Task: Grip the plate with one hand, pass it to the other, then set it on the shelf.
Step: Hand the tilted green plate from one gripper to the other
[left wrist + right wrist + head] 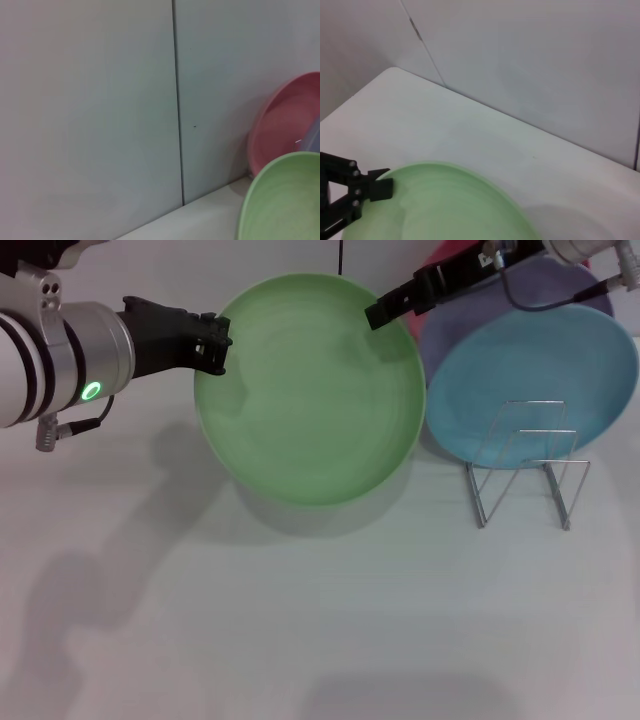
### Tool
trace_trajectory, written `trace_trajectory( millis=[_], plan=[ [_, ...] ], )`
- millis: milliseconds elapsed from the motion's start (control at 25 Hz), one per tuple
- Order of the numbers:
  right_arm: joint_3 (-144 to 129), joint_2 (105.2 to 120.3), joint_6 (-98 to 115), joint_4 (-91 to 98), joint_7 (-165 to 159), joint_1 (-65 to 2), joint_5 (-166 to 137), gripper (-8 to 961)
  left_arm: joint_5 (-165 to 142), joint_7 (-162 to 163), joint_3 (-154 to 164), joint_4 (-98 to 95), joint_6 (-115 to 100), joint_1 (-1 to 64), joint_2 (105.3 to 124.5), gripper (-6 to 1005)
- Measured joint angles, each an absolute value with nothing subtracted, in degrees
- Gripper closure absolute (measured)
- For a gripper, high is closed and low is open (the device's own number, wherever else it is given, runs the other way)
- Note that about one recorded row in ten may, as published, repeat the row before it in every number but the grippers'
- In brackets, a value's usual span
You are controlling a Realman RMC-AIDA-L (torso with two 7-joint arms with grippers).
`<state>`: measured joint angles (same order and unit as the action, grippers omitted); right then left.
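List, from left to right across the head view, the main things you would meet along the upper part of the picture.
Left gripper clamped on the plate's edge → green plate → right gripper at the plate's far rim → blue plate, with the wire shelf in front of it.

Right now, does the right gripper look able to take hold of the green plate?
Probably yes. The right gripper is already at the far right rim of the green plate, nothing between them. The left gripper grips the opposite rim, holding the plate up. Whether the right gripper has closed, I cannot tell.
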<state>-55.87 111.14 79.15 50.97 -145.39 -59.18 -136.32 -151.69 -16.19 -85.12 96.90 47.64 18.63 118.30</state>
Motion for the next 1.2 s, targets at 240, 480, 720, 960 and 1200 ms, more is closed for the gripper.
trace_trajectory(
  millis=[240,480,720,960,1200],
  plan=[
    [-56.4,111.77,78.2,50.7,-144.6,-59.5,-136.3,300,-151.7,-16.2,-85.2,96.9,47.6,18.5,118.3,962],
    [-57.4,111.81,77.5,50.6,-144.6,-59.6,-136.8,323,-151.6,-16.2,-85.2,96.9,47.7,18.4,118.22,962],
    [-57.4,111.8,76.7,49.7,-144.5,-59.8,-136.9,347,-151.6,-16.1,-85.2,96.8,47.9,18.4,118.21,962],
    [-57.4,111.97,76.2,48.9,-144.0,-60.2,-137.0,417,-151.0,-16.2,-85.2,96.7,48.1,18.5,118.21,961],
    [-57.4,112.16,76.1,48.8,-143.7,-60.4,-137.0,477,-150.7,-16.3,-85.2,96.7,48.2,18.5,118.21,961]
  ],
)
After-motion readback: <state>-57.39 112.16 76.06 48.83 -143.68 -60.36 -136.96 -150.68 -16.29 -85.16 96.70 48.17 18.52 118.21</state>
